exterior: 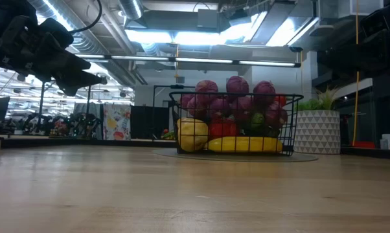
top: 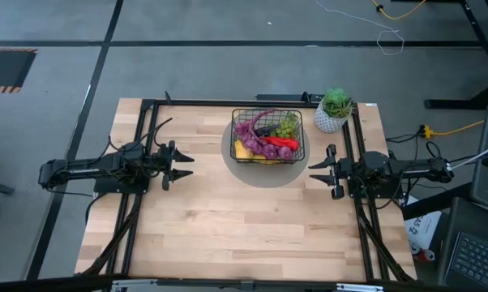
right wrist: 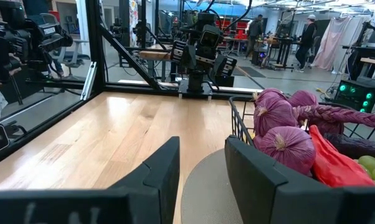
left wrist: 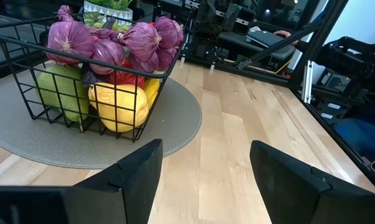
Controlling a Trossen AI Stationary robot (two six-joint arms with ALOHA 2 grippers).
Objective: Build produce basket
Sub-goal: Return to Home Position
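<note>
The black wire basket (top: pixel 267 135) stands on a grey round mat (top: pixel 232 162) at the table's far middle. It is filled with produce: purple onion-like bulbs (left wrist: pixel 71 41), a red chili (top: pixel 280 143), green grapes (top: pixel 288 126), a yellow banana (exterior: pixel 243 144), a yellow fruit (left wrist: pixel 119 107) and a green one (left wrist: pixel 60 93). My left gripper (top: pixel 185 165) hangs open left of the basket, clear of it. My right gripper (top: pixel 314 172) hangs open right of the basket, its fingers (right wrist: pixel 159 171) beside the basket's wall (right wrist: pixel 240 130) and empty.
A green plant in a white speckled pot (top: pixel 334 111) stands at the far right, close to the basket. Bare wood (top: pixel 244 227) spreads over the table's near half. Black frame rails (top: pixel 147 113) run along the left and right sides. People stand far off in the room behind.
</note>
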